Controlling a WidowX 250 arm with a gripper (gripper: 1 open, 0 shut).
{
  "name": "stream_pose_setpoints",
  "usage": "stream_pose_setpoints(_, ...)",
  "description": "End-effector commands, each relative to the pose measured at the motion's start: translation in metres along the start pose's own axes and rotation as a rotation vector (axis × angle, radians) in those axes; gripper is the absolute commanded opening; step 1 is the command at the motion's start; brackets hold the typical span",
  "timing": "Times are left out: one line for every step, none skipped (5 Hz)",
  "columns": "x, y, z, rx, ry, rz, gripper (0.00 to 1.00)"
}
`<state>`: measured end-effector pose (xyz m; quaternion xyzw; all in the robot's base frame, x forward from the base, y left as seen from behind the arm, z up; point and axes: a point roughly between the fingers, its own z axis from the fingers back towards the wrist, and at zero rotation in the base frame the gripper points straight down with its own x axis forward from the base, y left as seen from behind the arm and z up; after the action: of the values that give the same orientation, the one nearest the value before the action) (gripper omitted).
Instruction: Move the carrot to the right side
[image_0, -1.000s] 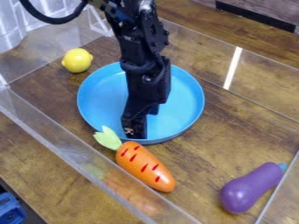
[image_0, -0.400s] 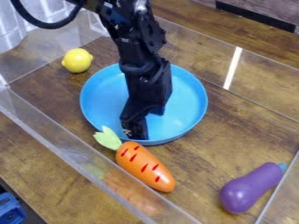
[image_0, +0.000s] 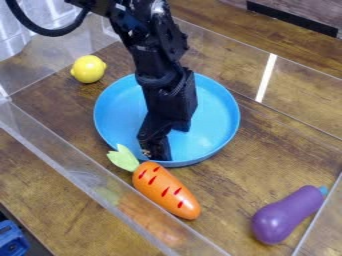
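Note:
The carrot (image_0: 166, 190) is orange with red cross lines and lies on the wooden table in front of the blue bowl. Its green leafy top (image_0: 124, 157) points back-left, right by the bowl's front rim. My gripper (image_0: 151, 150) hangs from the black arm, pointing down over the front edge of the blue bowl (image_0: 214, 105). It sits just behind the carrot's leaves. Its dark fingers are open and nothing is between them. The fingertips are close to the leaves, but I cannot tell if they touch.
A yellow lemon (image_0: 88, 68) sits at the back left. A purple eggplant (image_0: 286, 215) lies at the front right. Clear plastic walls (image_0: 54, 150) surround the work area on the wooden table.
The arm's upper part has leaned slightly left. The blue bowl has shifted a little to the right. The carrot, lemon and eggplant have not moved.

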<state>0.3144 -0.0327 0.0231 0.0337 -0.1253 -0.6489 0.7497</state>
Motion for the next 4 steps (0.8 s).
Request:
stream_pose_setpoints(-0.001,-0.015,-0.007,-0.032,-0.004,-0.039,1.00)
stream_pose_setpoints(0.003,-0.021,-0.011,-0.044,-0.019,-0.107,1.00)
stream_pose_setpoints(0.004,-0.025,-0.013,-0.057,-0.030,-0.172,1.00)
stream_pose_setpoints(0.002,-0.031,-0.014,-0.065,-0.032,-0.204,1.00)
